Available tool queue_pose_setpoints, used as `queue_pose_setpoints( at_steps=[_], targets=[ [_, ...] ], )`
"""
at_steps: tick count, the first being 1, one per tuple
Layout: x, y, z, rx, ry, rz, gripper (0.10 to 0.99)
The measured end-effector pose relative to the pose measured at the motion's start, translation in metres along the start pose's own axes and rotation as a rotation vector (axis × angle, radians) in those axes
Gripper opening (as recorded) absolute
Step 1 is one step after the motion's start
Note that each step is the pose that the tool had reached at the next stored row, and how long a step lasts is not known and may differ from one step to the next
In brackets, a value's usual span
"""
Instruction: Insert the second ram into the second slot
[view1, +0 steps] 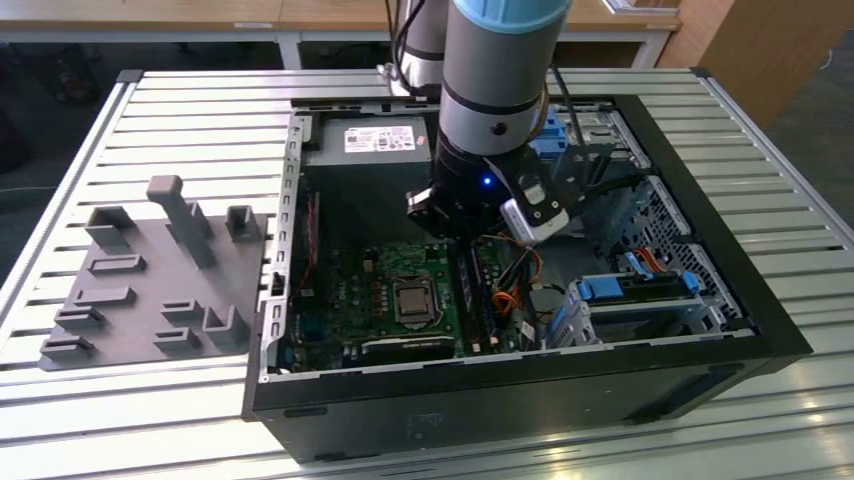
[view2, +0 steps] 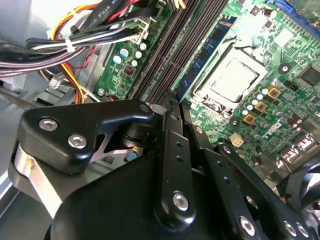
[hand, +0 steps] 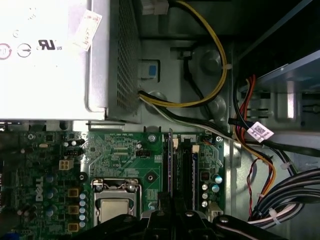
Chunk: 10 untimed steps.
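A: As seen in the exterior view, gripper (view1: 470, 238) low over memory slots (view1: 475, 290)?

B: Yes. First wrist view: second ram (hand: 171, 160) edge-on, straight out from the gripper, long axis along the slots.

A: Second wrist view?

B: Fingers (view2: 170, 145) drawn together, apparently pinching it

Lab – robot arm (view1: 494, 90), open PC case (view1: 694, 330), slatted aluminium bench (view1: 174, 120).

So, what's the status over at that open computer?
Tool low over black memory slots on green motherboard. Thin dark memory stick edge-on there; seating unclear. Coloured cables alongside, clear of it.
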<state>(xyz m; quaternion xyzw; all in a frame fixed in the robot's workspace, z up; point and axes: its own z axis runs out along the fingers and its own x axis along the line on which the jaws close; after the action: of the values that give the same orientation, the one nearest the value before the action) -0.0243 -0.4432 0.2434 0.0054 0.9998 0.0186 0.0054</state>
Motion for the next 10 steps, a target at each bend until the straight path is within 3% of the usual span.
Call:
queue_pose_setpoints(
  at_steps=[6,10],
  targets=[
    [-0.0002,-0.0017,0.0021,0.006,0.0,0.0,0.137],
    [-0.0002,-0.008,0.0033,0.007,-0.0001,0.002,0.137]
  ],
)
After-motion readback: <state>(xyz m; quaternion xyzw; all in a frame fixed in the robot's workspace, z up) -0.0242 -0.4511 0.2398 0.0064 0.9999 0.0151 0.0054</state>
